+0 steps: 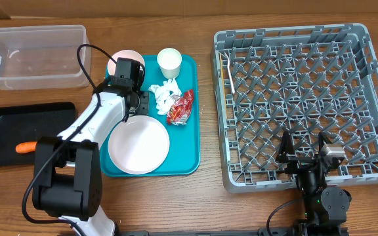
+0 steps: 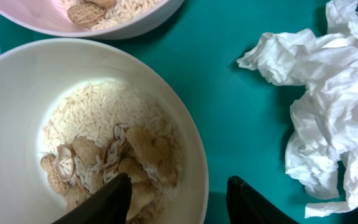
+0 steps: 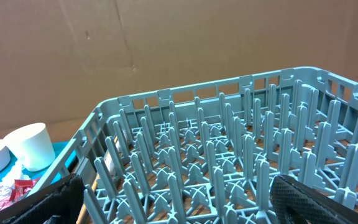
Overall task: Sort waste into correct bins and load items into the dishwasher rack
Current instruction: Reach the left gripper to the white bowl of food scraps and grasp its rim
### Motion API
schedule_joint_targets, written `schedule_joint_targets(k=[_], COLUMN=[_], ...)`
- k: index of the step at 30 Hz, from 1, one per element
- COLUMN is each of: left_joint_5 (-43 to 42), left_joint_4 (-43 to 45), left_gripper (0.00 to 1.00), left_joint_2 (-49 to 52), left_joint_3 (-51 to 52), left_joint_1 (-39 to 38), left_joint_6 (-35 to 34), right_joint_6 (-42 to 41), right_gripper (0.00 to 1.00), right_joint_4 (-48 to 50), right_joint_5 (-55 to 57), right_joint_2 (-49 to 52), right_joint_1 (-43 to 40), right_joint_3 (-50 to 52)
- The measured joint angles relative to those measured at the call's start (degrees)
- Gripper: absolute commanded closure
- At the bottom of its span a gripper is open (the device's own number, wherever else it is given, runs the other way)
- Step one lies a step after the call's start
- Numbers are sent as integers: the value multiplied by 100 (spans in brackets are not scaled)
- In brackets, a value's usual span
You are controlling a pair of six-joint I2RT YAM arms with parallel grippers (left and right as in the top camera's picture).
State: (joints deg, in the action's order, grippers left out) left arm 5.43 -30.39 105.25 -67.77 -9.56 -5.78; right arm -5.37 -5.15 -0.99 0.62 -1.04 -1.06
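Item 1, right gripper (image 1: 303,147): right of the teal tray (image 1: 186,144) and at its near end, poised over the near wall of the dishwasher rack (image 1: 287,33); fingers spread wide, holding nothing, probably parked clear until a dish is ready to load. Item 2, plate (image 1: 138,145): on the tray's near half, lying flat and bare of waste, so it looks ready for the rack. Item 3, left gripper (image 2: 179,183): above the tray's middle, jaws apart and astride the rim of the nearer bowl (image 2: 17,93), one finger inside, one outside over the tray; neither is seen pressing the wall, so this reads as a rim pinch being set up, not a hold. Item 4, rice and nuts (image 2: 98,143): in that bowl, to be tipped out before loading. Item 5, tissue (image 1: 165,95) and red wrapper (image 1: 181,107): loose on the tray just right of the gripper, unsorted. Item 6, second bowl (image 2: 117,15) and cup (image 1: 169,62): at the tray's far end. Item 7, black tray (image 1: 44,124): left of the teal tray, holding the carrot (image 1: 26,147), likely the food bin. Item 8, clear tub (image 1: 38,59): far left, nothing seen inside.
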Motion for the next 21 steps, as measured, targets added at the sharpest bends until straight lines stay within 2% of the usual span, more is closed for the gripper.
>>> schedule_joint_targets(k=[3, 7, 11, 16, 21], left_joint_5=[26, 22, 22, 22, 22], left_joint_4=[17, 9, -52, -90, -87], left_gripper=[50, 62, 61, 71, 74], left_joint_2=[0, 0, 0, 0, 0], left_joint_3=[0, 0, 0, 0, 0], left_joint_1=[0, -2, -22, -22, -22], left_joint_6=[13, 46, 44, 46, 50], right_joint_6=[0, 0, -2, 2, 0], right_gripper=[0, 0, 0, 0, 0], right_joint_4=[-2, -2, 0, -2, -2], right_joint_5=[0, 0, 0, -2, 0], right_joint_2=[0, 0, 0, 0, 0], right_joint_1=[0, 0, 0, 0, 0], right_joint_3=[0, 0, 0, 0, 0])
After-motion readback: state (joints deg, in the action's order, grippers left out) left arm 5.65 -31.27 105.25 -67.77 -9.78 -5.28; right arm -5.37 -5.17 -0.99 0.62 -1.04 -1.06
